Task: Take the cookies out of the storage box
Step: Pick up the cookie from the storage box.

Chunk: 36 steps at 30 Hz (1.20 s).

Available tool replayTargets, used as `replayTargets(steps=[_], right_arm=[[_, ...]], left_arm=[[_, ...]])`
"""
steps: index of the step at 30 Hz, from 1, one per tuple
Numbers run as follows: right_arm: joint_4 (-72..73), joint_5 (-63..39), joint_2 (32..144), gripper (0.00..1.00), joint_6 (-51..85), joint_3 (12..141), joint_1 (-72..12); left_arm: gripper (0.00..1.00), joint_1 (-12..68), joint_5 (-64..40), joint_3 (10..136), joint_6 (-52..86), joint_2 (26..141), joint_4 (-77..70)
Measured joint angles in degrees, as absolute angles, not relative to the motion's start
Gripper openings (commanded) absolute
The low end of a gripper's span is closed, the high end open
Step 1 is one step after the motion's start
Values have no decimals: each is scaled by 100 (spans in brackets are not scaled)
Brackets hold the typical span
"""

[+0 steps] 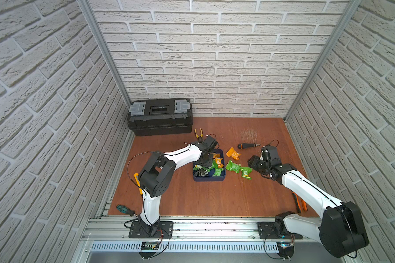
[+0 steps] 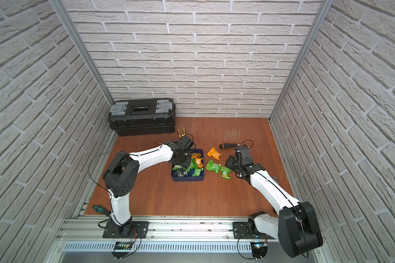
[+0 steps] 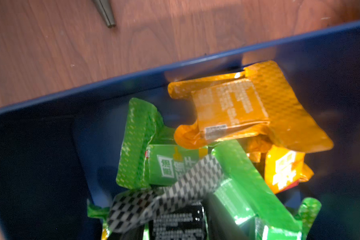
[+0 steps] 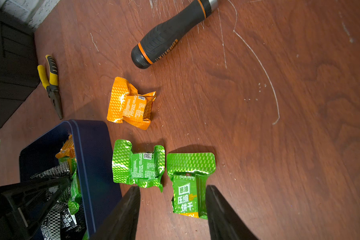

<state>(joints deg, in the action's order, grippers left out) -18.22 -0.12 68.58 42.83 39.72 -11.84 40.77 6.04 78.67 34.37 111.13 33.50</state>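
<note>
Green, orange and black foil cookie packets (image 3: 247,108) were heaped in the shallow navy storage box (image 1: 209,179); how far the left fingers (image 4: 40,191) were opened among them could not be told. Beside it, the right fingers (image 4: 129,212) were held apart, empty, at a green packet lying on the worktop (image 1: 214,200).

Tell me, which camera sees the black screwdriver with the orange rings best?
The right wrist view: the black screwdriver lies close and sharp, with ribbed grip, orange rings and lettering clear. Both top views show it only as a small dark shape on the table. The left wrist view misses it.
</note>
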Motion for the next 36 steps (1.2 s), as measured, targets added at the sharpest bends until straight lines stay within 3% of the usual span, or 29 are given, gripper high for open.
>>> replayTargets(steps=[14, 25, 36], right_arm=[[-1813, -30, 6925, 53, 4281, 3975, -1184], [-1785, -25, 6904, 50, 4278, 3975, -1184], [-1785, -25, 6886, 49, 4281, 3975, -1184]], left_arm=[[52, 4077, 534, 7867, 3404, 11194, 3277], [35, 4056, 554, 7887, 3205, 11207, 3310], [30, 4056, 648, 7885, 3103, 11137, 3328]])
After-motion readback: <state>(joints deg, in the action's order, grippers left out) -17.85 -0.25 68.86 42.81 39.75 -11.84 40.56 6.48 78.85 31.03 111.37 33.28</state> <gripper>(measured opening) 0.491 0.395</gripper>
